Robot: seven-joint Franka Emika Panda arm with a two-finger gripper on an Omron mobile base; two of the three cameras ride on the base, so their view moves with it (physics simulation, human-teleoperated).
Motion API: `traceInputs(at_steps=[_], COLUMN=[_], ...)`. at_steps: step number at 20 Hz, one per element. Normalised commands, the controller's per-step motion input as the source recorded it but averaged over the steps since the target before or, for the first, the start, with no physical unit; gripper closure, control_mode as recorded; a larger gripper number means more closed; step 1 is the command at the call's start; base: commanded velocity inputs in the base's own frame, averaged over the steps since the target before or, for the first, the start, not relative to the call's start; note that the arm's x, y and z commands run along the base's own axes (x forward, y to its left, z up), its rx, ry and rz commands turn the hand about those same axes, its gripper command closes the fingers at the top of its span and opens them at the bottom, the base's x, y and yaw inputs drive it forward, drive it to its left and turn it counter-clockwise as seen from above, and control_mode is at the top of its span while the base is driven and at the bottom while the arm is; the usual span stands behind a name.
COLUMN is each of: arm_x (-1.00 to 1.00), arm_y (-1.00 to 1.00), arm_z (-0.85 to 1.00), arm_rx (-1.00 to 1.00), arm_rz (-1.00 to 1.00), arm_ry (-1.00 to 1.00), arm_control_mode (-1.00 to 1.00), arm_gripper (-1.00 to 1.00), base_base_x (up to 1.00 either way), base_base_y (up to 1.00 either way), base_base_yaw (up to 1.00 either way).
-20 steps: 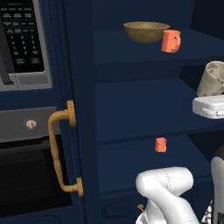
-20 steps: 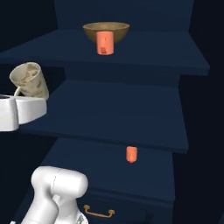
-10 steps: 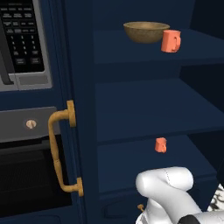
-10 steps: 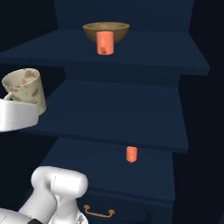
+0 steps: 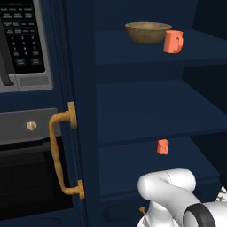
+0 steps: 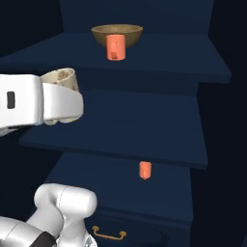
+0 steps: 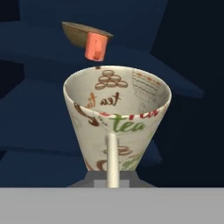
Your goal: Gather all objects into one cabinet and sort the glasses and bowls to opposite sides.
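Hand view, nearest: the claw [image 7: 112,181] is clamped on the cream cup [image 7: 117,120] at its base. The cup flares wide toward the rim, has a thin pale handle running down its near side, and carries printed brown and green "tea" lettering with small biscuit-like drawings inside and out. The right base view shows the same cup [image 6: 61,82] only as a rim behind the white hand, level with the middle shelf [image 6: 144,130] at the cabinet's left edge; the print is not legible there.

Further in, on the lower shelf [image 5: 146,155], a small coral-orange cup [image 5: 162,146] stands alone, near the middle.

Furthest, on the top shelf [image 5: 133,44], the olive-brown bowl [image 5: 147,32] sits with a second coral-orange cup [image 5: 173,41]. The left base view places that cup just right of the bowl, handle to the right; the right base view puts it directly in front of the bowl.

The left base view alone shows the open cabinet door [image 5: 75,111] with its curved brass handle [image 5: 62,155], and the microwave [image 5: 22,40] beyond.
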Motion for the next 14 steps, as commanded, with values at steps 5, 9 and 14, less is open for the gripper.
traceInputs(at_steps=[5,9,14], arm_x=[0.19,0.15,0.5], arm_y=[-0.03,0.0,0.0], arm_z=[-0.01,0.25,0.51], arm_rx=[-0.16,-0.05,0.0], arm_rz=[-0.08,-0.18,-0.17], arm_ry=[-0.23,-0.09,0.08], arm_control_mode=[-1.0,-1.0,-1.0], arm_gripper=[1.0,1.0,1.0], base_base_x=[0.0,0.0,0.0], base_base_y=[0.0,0.0,0.0], base_base_yaw=[0.0,0.0,0.0])
